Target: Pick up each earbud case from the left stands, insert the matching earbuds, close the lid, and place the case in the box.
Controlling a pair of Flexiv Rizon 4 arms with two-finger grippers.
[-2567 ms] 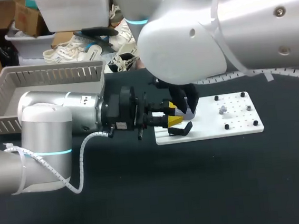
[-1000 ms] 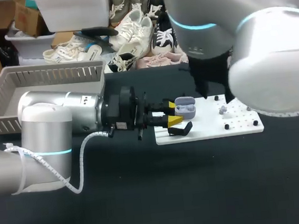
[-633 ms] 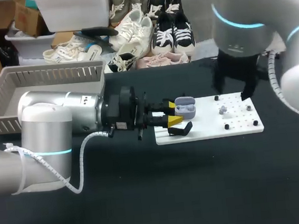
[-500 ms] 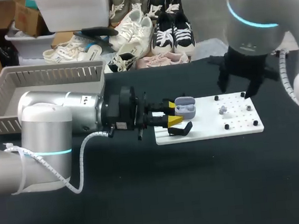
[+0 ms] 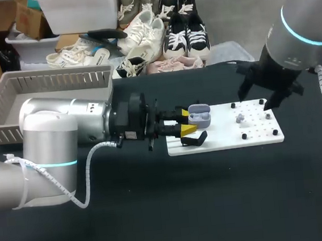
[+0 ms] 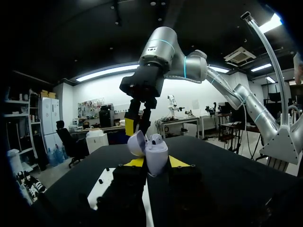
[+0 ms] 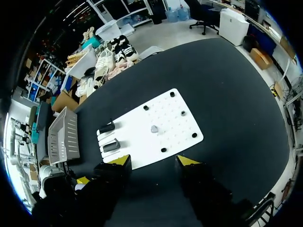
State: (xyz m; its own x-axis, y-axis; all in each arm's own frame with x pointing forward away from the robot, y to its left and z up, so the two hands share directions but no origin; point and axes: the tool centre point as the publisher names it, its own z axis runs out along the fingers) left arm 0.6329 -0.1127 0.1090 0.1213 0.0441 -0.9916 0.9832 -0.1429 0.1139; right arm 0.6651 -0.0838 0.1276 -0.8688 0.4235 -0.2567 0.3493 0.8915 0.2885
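Now the left gripper (image 5: 186,122) is closed on the earbud case (image 6: 156,153), one yellow tip on each side of its body. The case is pale lilac, its lid hinged open, and it is held just above the left end of the white board (image 5: 231,137). Two black stands (image 7: 109,136) sit on that left end, one just beside the gripper's near finger. A single small earbud (image 7: 154,128) lies among the black pegs on the right half of the board. The right gripper (image 7: 154,161) hangs above the board's far right edge, well apart from the case, its fingers spread wide with nothing between them. A grey slatted box (image 5: 11,106) stands on the black table (image 5: 186,209) at the far left, behind the left arm.
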